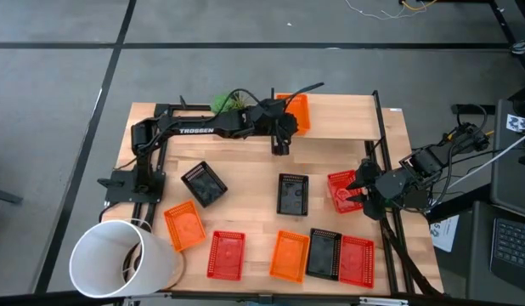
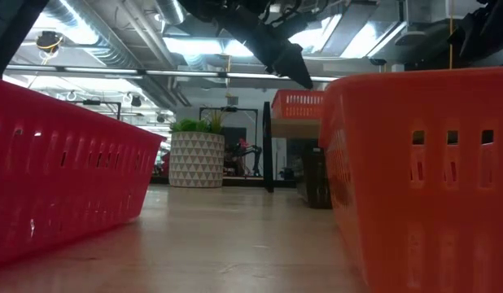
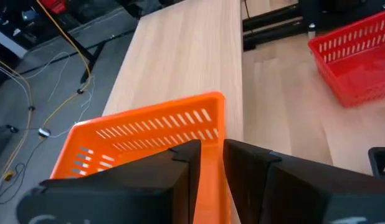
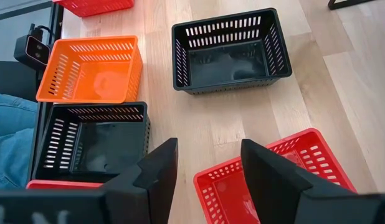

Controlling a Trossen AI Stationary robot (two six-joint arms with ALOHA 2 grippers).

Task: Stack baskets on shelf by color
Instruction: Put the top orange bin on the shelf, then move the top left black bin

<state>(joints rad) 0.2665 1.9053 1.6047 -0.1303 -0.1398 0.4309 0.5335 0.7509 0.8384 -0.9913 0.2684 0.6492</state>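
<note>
An orange basket (image 1: pixel 296 110) sits on the light wooden shelf (image 1: pixel 339 119) at the table's far side, and my left gripper (image 1: pixel 282 136) is shut on it. Beyond the fingers, the left wrist view shows the orange basket (image 3: pixel 149 134) on the shelf board (image 3: pixel 186 56). My right gripper (image 1: pixel 358 189) hangs open just right of a red basket (image 1: pixel 339 191); in its wrist view the right gripper (image 4: pixel 208 174) is above that red basket (image 4: pixel 242 186) without touching it. Several more baskets rest flat on the tabletop, among them black ones (image 1: pixel 203 183) (image 1: pixel 292 194). My left gripper pinches the orange basket's side wall (image 3: pixel 209 165) that faces the table's near edge, one finger (image 3: pixel 180 171) inside the basket and the other outside. The fingers slant down from above and lie along that wall. The basket's bottom is on the shelf board.
Near the front edge lie orange (image 1: pixel 184 225), red (image 1: pixel 226 253), orange (image 1: pixel 289 255), black (image 1: pixel 324 253) and red (image 1: pixel 357 259) baskets. A big white bucket (image 1: pixel 118 259) stands at the near left corner. A potted plant (image 1: pixel 231 102) is beside the shelf's left part. Black uprights (image 1: pixel 377 127) frame the shelf.
</note>
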